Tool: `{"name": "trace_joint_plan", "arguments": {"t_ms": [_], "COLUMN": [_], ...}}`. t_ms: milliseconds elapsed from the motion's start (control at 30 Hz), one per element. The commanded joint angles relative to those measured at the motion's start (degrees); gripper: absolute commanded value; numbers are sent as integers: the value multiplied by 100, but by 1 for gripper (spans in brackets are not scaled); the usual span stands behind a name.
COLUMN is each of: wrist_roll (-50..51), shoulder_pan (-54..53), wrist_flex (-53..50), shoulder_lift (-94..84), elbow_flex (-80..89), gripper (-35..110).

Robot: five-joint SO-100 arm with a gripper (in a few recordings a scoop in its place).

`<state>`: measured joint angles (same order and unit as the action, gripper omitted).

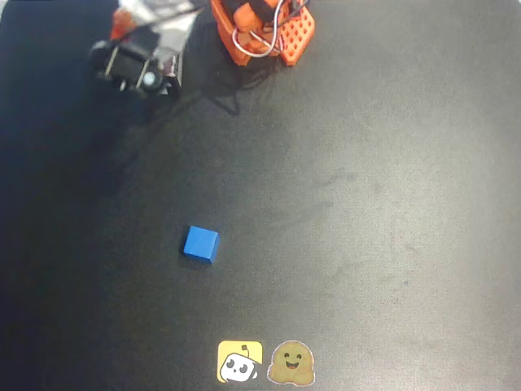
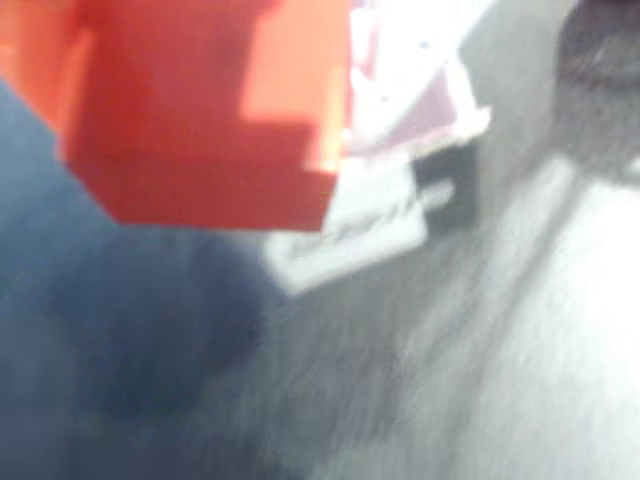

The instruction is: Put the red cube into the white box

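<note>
Black matte table [image 1: 366, 204] w/ faint smudges, seen from overhead; arm's orange base [image 1: 264, 28] cut off at top edge. Gripper [image 1: 146, 69] sits top left, partly out of frame, a pale blur around it, fingers hard to make out, so can't tell how far open. Small blue cube [image 1: 200, 245] lies alone mid-table, well apart from gripper; two cartoon stickers [image 1: 265, 362] near bottom edge. Wrist view is blurred: small matte red-orange cube [image 2: 200, 110] fills upper left, very close to lens, beside small white open-topped box [image 2: 400, 110] w/ dark label; contact w/ fingers or box unclear
</note>
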<state>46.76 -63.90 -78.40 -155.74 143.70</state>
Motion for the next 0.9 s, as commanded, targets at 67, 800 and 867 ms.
{"name": "trace_joint_plan", "arguments": {"t_ms": [67, 800, 867], "wrist_roll": [0, -378, -387], "shoulder_pan": [-9, -914, -932], "wrist_flex": [-308, -35, -62], "shoulder_lift": [-1063, -1406, -1477], "elbow_flex": [290, 905, 923], "gripper": [0, 0, 0]}}
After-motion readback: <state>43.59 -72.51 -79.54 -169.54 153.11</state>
